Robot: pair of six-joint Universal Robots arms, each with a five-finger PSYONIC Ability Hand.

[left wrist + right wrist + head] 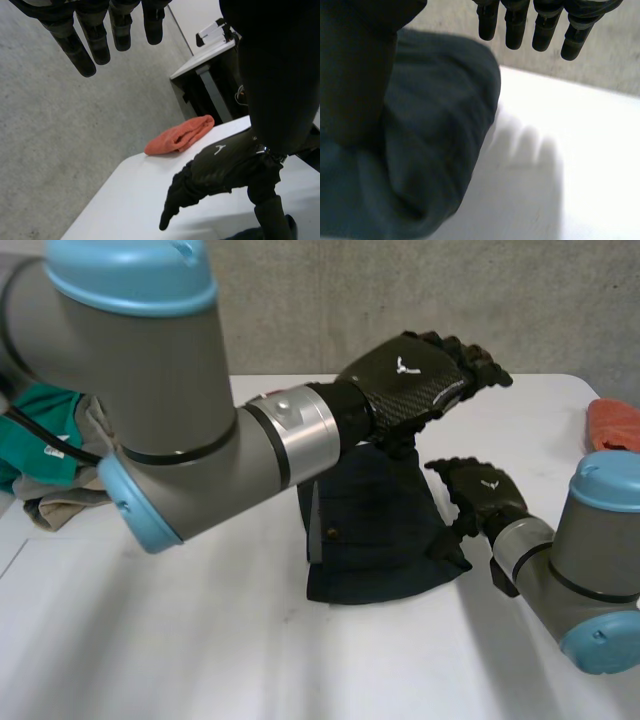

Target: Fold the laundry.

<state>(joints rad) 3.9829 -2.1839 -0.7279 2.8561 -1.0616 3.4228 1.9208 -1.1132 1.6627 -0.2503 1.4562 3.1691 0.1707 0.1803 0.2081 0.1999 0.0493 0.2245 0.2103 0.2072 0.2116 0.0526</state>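
The dark blue garment [375, 540] lay in a folded heap at the middle of the white table [250, 660], a little right of centre, its near edge rounded and its right corner drawn out to a point.

The right hand [485, 490] sat at that right edge, just beside the cloth. In the right wrist view its fingers [515, 30] hung straight and relaxed above bare tabletop, gripping nothing, with the garment [440, 150] bunched beside the palm and behind the thumb [355, 75]. I could not tell whether the thumb touched the cloth. The left wrist view showed this hand [225, 162] from above, fingers stretched down towards the table.

The left arm [170, 430] reached across from the left, and the left hand [415, 375] hung in the air above the far part of the garment, apart from it. Its fingers [97, 42] were straight and released in its own wrist view, with nothing between them and the thumb [280, 75].

Further out, an orange cloth [612, 425] lay rolled at the far right edge of the table, well apart from the garment. On the far left lay a pile of clothes [45, 445], green over beige. A grey wall [400, 290] stood behind the table.
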